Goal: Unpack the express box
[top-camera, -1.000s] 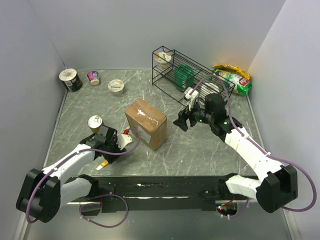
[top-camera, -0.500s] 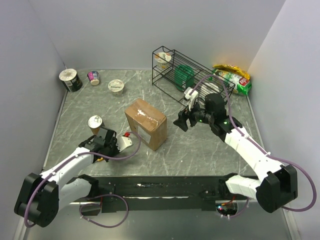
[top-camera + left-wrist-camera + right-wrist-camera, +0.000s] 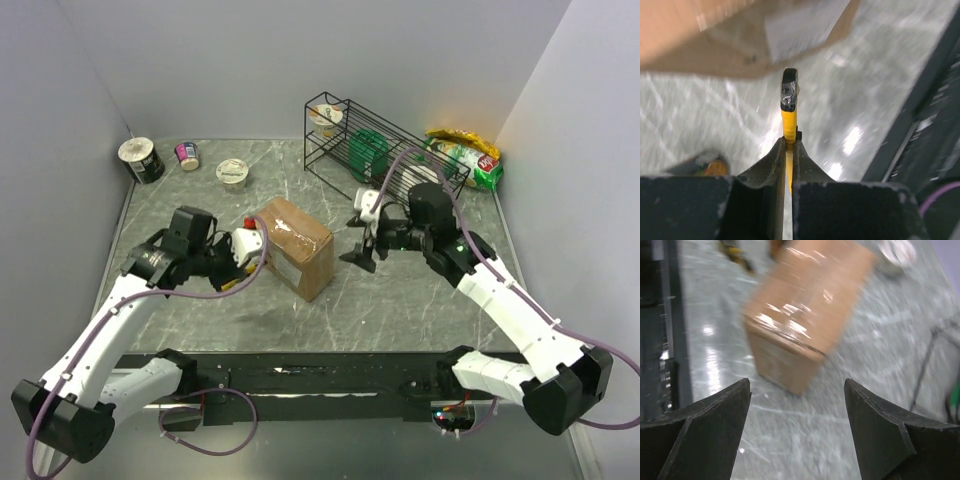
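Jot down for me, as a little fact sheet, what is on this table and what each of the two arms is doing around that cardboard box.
Box: express box, brown cardboard, mid-table, flaps closed under glossy tape
Left gripper: shut on a yellow tool, black tip near the box
Right gripper: open, empty, facing the box from the other side, not touching
Behind: wire rack, snack bags, three cups far left
Unpacking: not begun

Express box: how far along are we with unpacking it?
Done: the left gripper is clamped on a yellow-handled cutter. In hand: cutter beside the express box, right gripper open, facing it. Left: top tape looks intact, nothing taken out.
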### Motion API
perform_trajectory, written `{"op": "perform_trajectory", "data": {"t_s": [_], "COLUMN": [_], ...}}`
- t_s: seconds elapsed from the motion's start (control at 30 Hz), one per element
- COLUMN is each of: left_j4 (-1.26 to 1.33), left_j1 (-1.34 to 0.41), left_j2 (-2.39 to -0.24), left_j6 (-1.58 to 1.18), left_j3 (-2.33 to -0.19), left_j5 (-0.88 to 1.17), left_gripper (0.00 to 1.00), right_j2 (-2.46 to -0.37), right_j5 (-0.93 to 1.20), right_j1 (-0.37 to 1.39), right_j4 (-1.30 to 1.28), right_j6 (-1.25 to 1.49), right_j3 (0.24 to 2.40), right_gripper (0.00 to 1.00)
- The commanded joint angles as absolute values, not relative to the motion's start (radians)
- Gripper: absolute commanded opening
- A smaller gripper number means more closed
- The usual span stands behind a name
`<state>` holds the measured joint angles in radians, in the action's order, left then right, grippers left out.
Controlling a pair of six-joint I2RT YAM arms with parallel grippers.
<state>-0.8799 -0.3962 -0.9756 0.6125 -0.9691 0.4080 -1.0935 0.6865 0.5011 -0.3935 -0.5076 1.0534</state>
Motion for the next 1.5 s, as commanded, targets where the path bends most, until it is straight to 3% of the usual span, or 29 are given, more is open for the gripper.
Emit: {"op": "perform_trajectory", "data": {"t_s": [0.0,0.23,0.63,0.87,1.07,1.17,1.2,1.23,1.33,1.37,1.4,1.47], "left_j4": [-0.943,-0.890,-0.882,-0.841,-0.827,-0.828,-0.827,-0.825,-0.818,-0.815,-0.807,-0.781], "left_j1": [-0.400,-0.410,-0.453,-0.460,-0.460,-0.460,-0.460,-0.460,-0.460,-0.460,-0.460,-0.460], "left_j2": [-1.020,-1.063,-1.120,-1.154,-1.163,-1.167,-1.169,-1.169,-1.170,-1.163,-1.157,-1.117], "left_j6": [0.519,0.437,0.472,0.457,0.446,0.446,0.446,0.446,0.437,0.430,0.420,0.391], "left_j3": [-1.081,-1.199,-1.319,-1.351,-1.368,-1.373,-1.373,-1.374,-1.367,-1.356,-1.347,-1.301], "left_j5": [0.607,0.713,0.726,0.732,0.732,0.730,0.729,0.727,0.701,0.687,0.658,0.632], "left_gripper": [0.01,0.01,0.01,0.01,0.01,0.01,0.01,0.01,0.01,0.23,0.38,0.59], "right_j2": [-1.083,-1.213,-1.430,-1.471,-1.483,-1.489,-1.491,-1.491,-1.476,-1.467,-1.439,-1.410], "right_j5": [0.758,0.758,0.871,0.905,0.911,0.916,0.914,0.913,0.884,0.874,0.862,0.839], "right_j1": [0.598,0.676,0.730,0.732,0.729,0.727,0.729,0.727,0.719,0.707,0.674,0.626], "right_j4": [-0.426,-0.307,-0.411,-0.422,-0.428,-0.429,-0.431,-0.423,-0.382,-0.362,-0.333,-0.267], "right_j6": [-0.647,-0.549,-0.506,-0.514,-0.520,-0.526,-0.528,-0.525,-0.486,-0.457,-0.381,-0.303], "right_j3": [1.115,1.202,1.457,1.493,1.496,1.505,1.503,1.505,1.490,1.468,1.454,1.415], "right_gripper": [0.82,0.80,0.73,0.64,0.45,0.20,0.05,0.00,0.00,0.00,0.00,0.00]}}
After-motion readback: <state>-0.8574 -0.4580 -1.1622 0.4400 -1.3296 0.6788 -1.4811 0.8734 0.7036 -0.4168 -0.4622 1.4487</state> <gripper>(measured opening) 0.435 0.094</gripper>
